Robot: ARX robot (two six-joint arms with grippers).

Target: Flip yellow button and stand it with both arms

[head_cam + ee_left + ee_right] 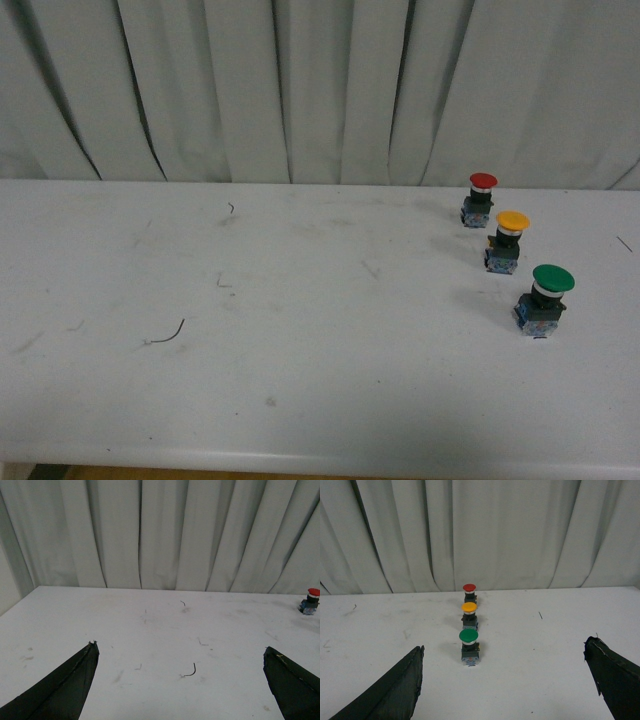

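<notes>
Left gripper (pixel 180 680): jaws spread wide, holding nothing, touching nothing, hovering above bare desk (pixel 300 330) with a small dark wire scrap (pixel 190 670) between the fingertips. Right gripper (pixel 502 680): likewise wide open and empty, its two black fingers (pixel 390 690) flanking the button row from well short of it. Yellow button (pixel 507 241): upright on its base, cap uppermost, at the desk's 2 o'clock sector in the front view, middle of a three-piece line. Red button (pixel 480 198): upright, just beyond it toward 12 o'clock. Green button (pixel 545 299): upright, larger cap, nearest the robot, standing directly between the right gripper and the yellow button. Backdrop: pale pleated curtain (pixel 320 90).
</notes>
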